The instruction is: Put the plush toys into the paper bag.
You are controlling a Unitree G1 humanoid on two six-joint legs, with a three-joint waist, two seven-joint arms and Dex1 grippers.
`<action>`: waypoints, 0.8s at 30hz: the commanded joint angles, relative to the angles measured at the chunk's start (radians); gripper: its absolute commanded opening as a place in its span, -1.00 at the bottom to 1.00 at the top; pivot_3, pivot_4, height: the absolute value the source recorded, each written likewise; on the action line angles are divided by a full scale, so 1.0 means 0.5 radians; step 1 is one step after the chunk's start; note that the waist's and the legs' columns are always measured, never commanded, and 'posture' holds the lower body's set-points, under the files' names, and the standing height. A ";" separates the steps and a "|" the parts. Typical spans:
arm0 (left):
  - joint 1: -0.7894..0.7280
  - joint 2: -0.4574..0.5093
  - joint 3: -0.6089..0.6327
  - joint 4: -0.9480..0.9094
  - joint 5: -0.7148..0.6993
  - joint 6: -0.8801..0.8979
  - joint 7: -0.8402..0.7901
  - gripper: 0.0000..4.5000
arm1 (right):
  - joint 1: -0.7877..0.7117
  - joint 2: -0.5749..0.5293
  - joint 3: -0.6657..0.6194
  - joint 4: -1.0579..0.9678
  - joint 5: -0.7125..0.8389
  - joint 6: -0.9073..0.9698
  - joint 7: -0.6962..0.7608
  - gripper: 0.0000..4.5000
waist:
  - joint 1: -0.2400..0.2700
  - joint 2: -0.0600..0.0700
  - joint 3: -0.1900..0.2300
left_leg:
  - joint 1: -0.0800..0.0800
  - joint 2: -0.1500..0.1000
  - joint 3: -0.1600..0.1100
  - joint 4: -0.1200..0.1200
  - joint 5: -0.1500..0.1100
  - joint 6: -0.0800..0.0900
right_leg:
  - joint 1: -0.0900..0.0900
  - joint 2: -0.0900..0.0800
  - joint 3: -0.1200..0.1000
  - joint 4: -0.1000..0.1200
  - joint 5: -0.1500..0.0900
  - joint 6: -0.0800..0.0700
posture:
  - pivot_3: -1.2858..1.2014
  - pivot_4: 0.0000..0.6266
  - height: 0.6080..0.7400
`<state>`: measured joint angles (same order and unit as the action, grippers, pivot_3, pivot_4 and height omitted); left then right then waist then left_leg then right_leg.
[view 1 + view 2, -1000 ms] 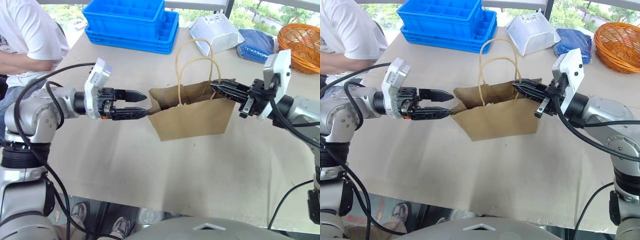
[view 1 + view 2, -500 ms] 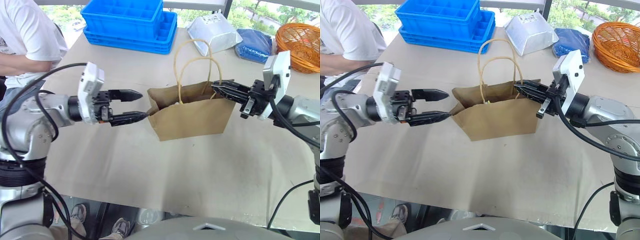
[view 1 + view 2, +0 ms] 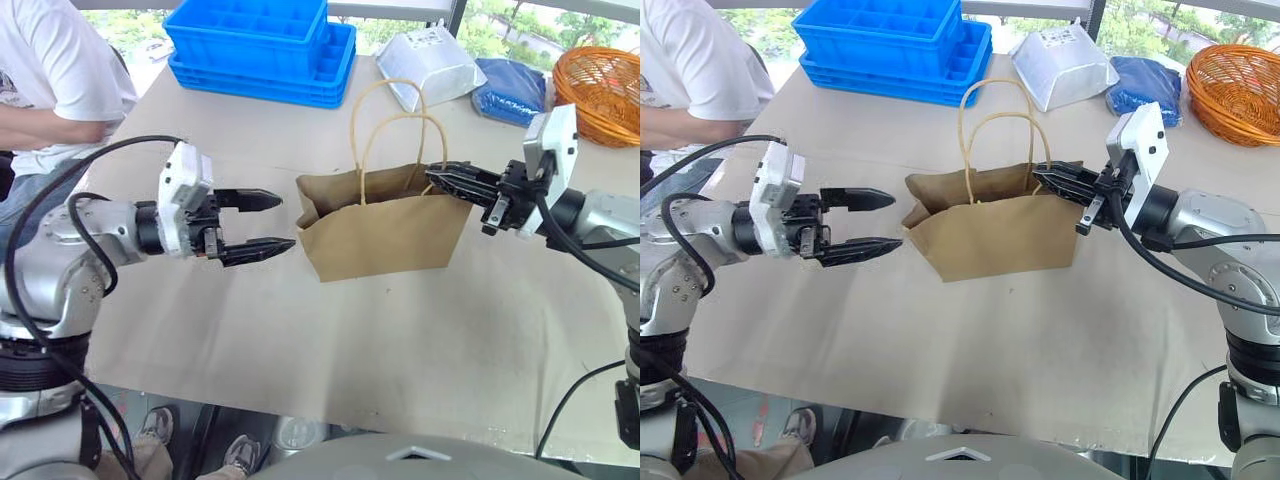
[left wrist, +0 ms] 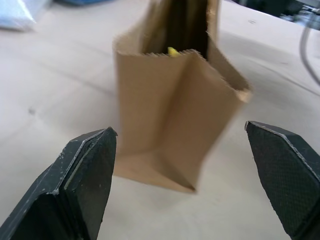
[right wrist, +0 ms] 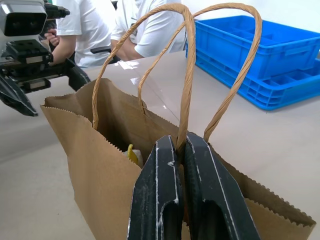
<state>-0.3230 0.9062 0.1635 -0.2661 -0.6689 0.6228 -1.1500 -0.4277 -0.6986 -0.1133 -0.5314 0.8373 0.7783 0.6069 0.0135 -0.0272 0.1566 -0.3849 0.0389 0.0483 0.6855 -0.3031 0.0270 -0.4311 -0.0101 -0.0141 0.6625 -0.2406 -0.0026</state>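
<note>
The tan paper bag (image 3: 385,228) stands upright on the table, mouth open and both cord handles raised. Inside it I see the yellow tip (image 5: 131,153) of one of the plush toys; the rest of the bag's contents are hidden by its walls. My right gripper (image 3: 434,178) is shut on the bag's right rim, at the foot of a handle (image 5: 187,90). My left gripper (image 3: 287,222) is open just off the bag's left end, apart from it, with nothing between its fingers (image 4: 86,172).
Blue crates (image 3: 262,45) are stacked at the back of the table. A white-grey pouch (image 3: 432,66), a blue packet (image 3: 515,90) and an orange basket (image 3: 600,85) lie at the back right. A person in a white shirt (image 3: 50,75) sits at the far left.
My left gripper has rolled and drawn slightly away from the bag's left end, which its lower fingertip touched before. It stays open. The right gripper keeps its hold on the rim.
</note>
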 commanded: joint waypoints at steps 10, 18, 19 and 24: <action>-0.071 -0.168 -0.160 0.086 0.230 -0.305 0.035 0.98 | 0.025 0.008 -0.031 -0.087 0.004 -0.037 0.033 -1.00 | -0.002 0.000 0.000 | 0.000 0.000 0.000 0.000 0.000 0.000 | 0.000 0.000 0.000 0.000 0.000 0.000 | 0.03 -0.52 1.00; -0.239 -0.297 -0.288 0.316 0.347 -0.473 -0.013 0.98 | 0.049 0.017 -0.027 -0.110 0.005 -0.036 0.038 -1.00 | 0.000 0.000 0.000 | -0.001 -0.001 0.000 0.001 0.000 0.000 | 0.000 0.000 0.000 0.000 0.000 0.000 | 0.03 -0.52 1.00; -0.255 -0.316 -0.304 0.332 0.355 -0.500 -0.028 0.98 | 0.054 0.018 -0.030 -0.113 0.007 -0.036 0.037 -1.00 | 0.000 0.000 0.000 | -0.001 -0.001 0.001 0.001 0.000 0.000 | 0.000 0.000 0.000 0.000 0.000 0.000 | 0.03 -0.52 1.00; -0.293 -0.362 -0.339 0.322 0.322 -0.495 -0.095 0.98 | 0.078 0.024 -0.042 -0.142 0.014 -0.032 0.019 -1.00 | -0.003 0.000 0.000 | -0.001 0.000 0.000 0.001 0.000 0.000 | 0.000 0.000 0.000 0.000 0.000 0.000 | 0.03 -0.52 1.00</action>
<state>-0.4507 0.7275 -0.0116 -0.0866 -0.4938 0.3832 -1.1878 -0.3890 -0.6891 -0.1139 -0.5668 0.8337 0.7781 0.6198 0.0122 -0.0272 0.1566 -0.3851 0.0387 0.0483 0.6860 -0.3032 0.0271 -0.4310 -0.0099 -0.0141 0.6628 -0.2405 -0.0025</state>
